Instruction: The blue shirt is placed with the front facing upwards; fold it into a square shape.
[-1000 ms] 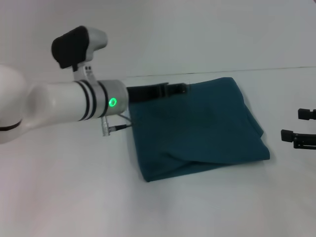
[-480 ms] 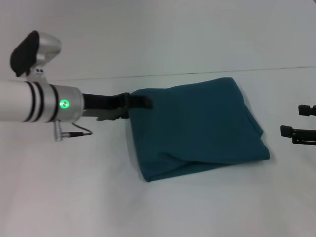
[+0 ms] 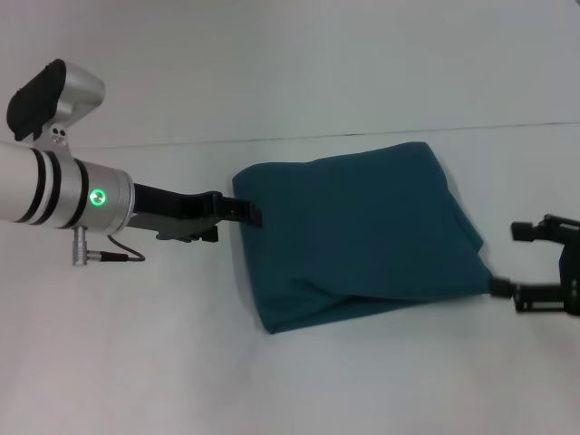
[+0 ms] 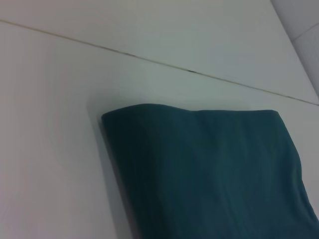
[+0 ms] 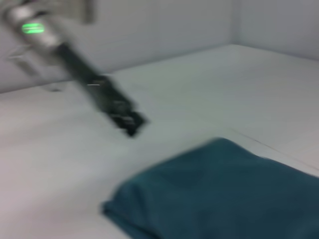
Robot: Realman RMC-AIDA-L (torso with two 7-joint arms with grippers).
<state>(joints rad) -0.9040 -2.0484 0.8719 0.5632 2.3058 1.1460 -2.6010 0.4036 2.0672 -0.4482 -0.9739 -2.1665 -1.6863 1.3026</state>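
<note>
Shirt folded, both pincers near its edges

The blue shirt (image 3: 358, 236) lies as a rough square on the bench (image 3: 136, 362). The left pincer (image 3: 246, 213) (whether parted, I cannot tell) has backed off to its left edge; the right pincer (image 3: 521, 263), parted and empty, has moved in to the near right corner, likely to tidy it.

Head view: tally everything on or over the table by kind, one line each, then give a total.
Blue shirt, folded: 1
Robot pincers: 2, the left pincer at the shirt's left edge and the right pincer open at its near right corner
White table: 1
Total: 4
</note>
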